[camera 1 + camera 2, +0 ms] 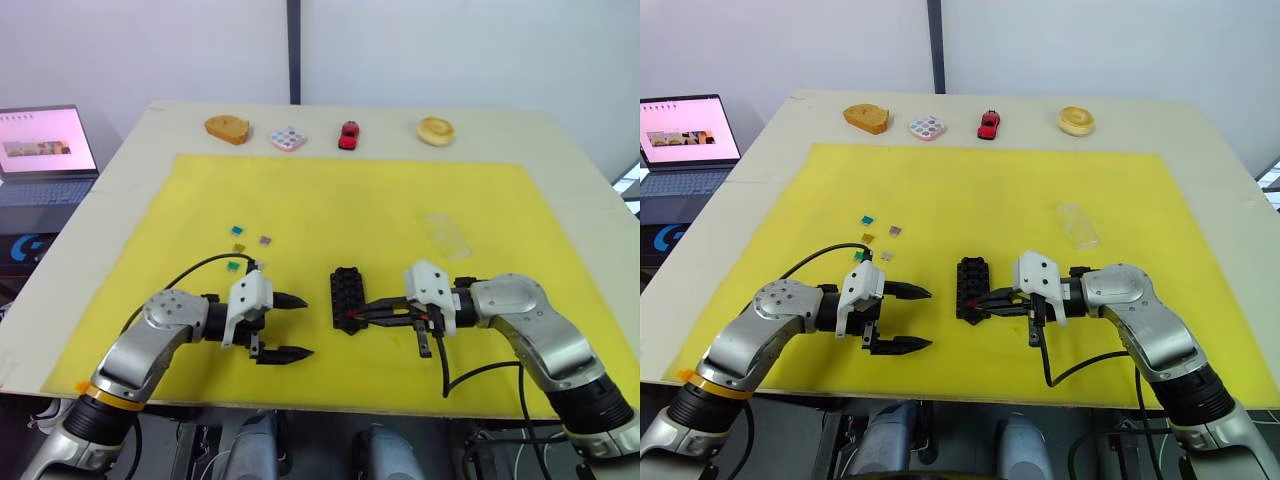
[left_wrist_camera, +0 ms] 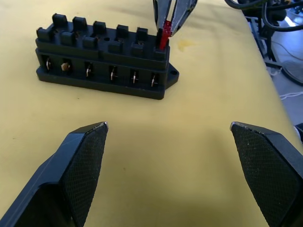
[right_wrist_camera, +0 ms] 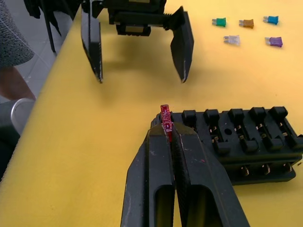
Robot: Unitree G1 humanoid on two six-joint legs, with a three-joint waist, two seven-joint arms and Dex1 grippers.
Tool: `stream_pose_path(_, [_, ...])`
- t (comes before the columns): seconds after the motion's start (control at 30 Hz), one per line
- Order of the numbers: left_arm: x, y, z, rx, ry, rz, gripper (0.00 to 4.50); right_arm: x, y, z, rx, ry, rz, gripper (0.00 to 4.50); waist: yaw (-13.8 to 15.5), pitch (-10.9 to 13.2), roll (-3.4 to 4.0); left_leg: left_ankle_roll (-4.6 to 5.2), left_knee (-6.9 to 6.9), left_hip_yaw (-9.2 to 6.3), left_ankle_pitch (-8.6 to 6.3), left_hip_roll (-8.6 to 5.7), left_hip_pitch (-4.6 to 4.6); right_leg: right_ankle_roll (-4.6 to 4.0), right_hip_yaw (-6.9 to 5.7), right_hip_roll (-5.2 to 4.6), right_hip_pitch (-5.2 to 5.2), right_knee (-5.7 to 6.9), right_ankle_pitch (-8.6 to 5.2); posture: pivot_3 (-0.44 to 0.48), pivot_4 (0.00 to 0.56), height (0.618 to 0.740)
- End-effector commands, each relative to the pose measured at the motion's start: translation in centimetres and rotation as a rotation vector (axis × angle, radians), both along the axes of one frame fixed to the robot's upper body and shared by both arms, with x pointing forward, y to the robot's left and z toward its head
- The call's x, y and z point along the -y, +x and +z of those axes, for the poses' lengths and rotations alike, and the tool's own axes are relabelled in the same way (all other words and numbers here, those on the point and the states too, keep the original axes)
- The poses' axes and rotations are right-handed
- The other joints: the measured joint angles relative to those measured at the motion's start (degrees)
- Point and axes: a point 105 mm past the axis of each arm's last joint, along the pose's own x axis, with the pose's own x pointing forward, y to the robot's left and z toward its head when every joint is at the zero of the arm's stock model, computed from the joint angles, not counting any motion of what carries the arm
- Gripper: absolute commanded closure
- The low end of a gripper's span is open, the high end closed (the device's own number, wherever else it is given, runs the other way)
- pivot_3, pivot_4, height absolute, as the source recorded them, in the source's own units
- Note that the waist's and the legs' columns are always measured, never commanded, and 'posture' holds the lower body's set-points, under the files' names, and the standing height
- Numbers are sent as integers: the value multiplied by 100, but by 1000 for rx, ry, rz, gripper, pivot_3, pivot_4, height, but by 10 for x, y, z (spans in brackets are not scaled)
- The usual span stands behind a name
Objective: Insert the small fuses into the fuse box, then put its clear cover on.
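Observation:
The black fuse box [image 1: 347, 295] lies on the yellow mat [image 1: 350, 200] between my two grippers. My right gripper [image 3: 168, 135] is shut on a red fuse [image 3: 165, 115], held upright at the box's near end slot [image 2: 161, 40]. To the left of the box, my left gripper [image 1: 301, 325] stands open and holds nothing. Teal [image 1: 238, 229], amber [image 1: 239, 246], purple [image 1: 265, 240], green [image 1: 233, 266] and grey [image 1: 886, 255] fuses lie loose on the mat beyond the left gripper. The clear cover [image 1: 447, 235] rests on the mat at the right.
Along the table's far edge stand a slice of bread, a white tile with coloured dots [image 1: 288, 138], a red toy car [image 1: 348, 134] and a round bun [image 1: 436, 131]. A laptop [image 1: 45, 145] sits off the table to the left.

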Motion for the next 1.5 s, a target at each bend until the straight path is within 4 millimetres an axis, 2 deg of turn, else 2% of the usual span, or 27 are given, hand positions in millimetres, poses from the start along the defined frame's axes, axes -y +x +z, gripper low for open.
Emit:
stream_pose_path(0.03, [2, -1, 2, 20, 0, -12, 143, -3, -1, 7, 42, -1, 21, 4500, 0, 0, 0, 0, 0, 0, 0, 0, 0, 0, 0, 0, 0, 0, 0, 0, 150, 740])
stream_pose_path(0.27, [2, -1, 2, 21, -3, -10, 143, 0, 2, -4, 25, -44, 3, 4500, -2, 0, 0, 0, 0, 0, 0, 0, 1, 0, 0, 0, 0, 0, 0, 0, 150, 740])
stream_pose_path(0.7, [3, 0, 2, 23, -9, 2, 143, 2, 6, -5, 26, -53, -4, 4500, -4, -1, 1, 0, 1, -1, 0, 0, 5, 0, 0, 0, 0, 0, 0, 0, 150, 740])
stream_pose_path(0.8, [3, 0, 2, 23, -11, 4, 0, 2, 7, -3, 37, -43, -10, 3514, -4, -1, 1, 0, 1, -1, 0, 0, 5, 0, 0, 0, 0, 0, 0, 0, 150, 740])
stream_pose_path(0.97, [3, 1, 2, 23, -12, 6, 0, 3, 9, 6, 55, -16, -16, 1058, -2, -1, 1, 0, 2, -1, 0, 0, 5, 0, 0, 0, 1, 1, 0, 0, 150, 740])
stream_pose_path(1.27, [2, 1, 2, 18, -10, 5, 0, 5, 5, 17, 47, -7, -13, 1058, -1, -1, 1, 0, 2, 0, 0, 0, 4, 0, 0, 0, 6, 2, 0, 0, 150, 740])
stream_pose_path(1.5, [-1, 9, 6, 34, -14, 22, 0, 3, 13, 29, 65, 51, -63, 1058, -1, -1, 1, 0, 3, -1, 0, 0, 4, 0, 0, 0, 5, 3, 0, 0, 150, 740])
